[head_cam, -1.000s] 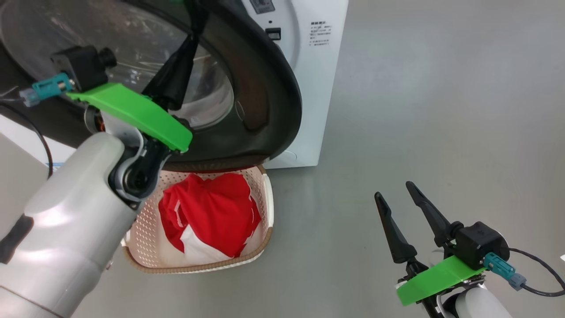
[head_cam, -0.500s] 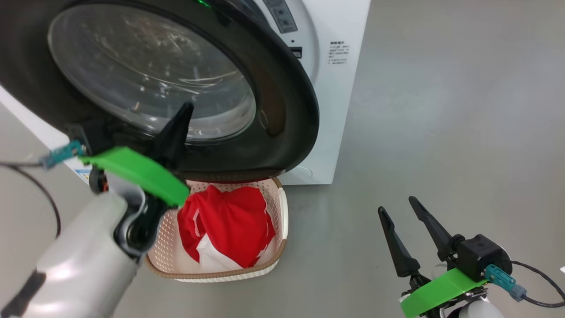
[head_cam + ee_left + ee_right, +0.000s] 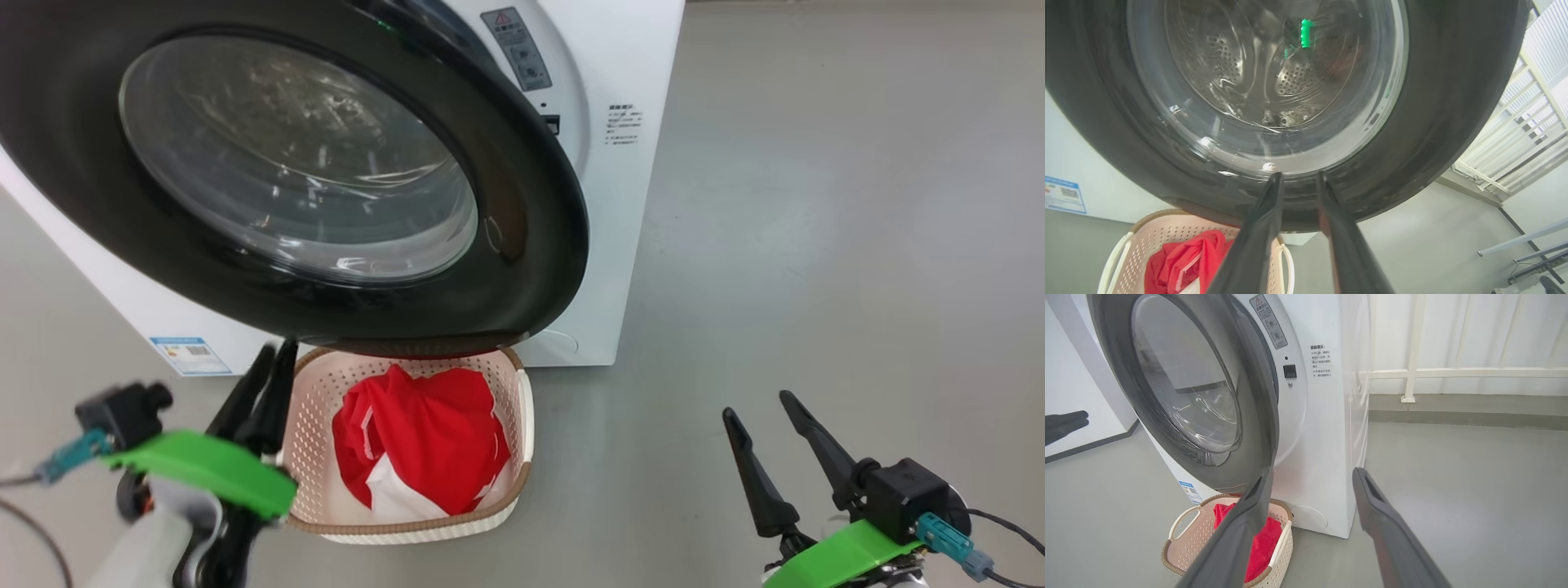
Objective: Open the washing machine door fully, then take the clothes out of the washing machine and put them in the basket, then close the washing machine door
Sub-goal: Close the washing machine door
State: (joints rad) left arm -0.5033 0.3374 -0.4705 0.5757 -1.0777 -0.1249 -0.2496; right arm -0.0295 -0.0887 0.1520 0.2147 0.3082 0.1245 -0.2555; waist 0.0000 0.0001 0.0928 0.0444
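Glossy black plastic rings the washing machine door (image 3: 506, 204). The frame cuts off its upper left, and its lower rim hides the far edge of the basket (image 3: 314, 408). The door stands swung open from the front of the white washing machine (image 3: 620, 245). Through the bulging glass, my left wrist view dimly shows the perforated steel drum (image 3: 1294, 77).

The clothes (image 3: 424, 433), crumpled red fabric with a white panel, lie in the cream perforated basket on the grey floor (image 3: 816, 245), below the door. My left tool (image 3: 276, 347), blurred, hangs just left of the basket, its dark tapered fingers slightly parted and empty. My right tool (image 3: 757, 404) is spread wide, grasping nothing, well apart to the right. The print on the blue label (image 3: 184, 355) is too small to read.
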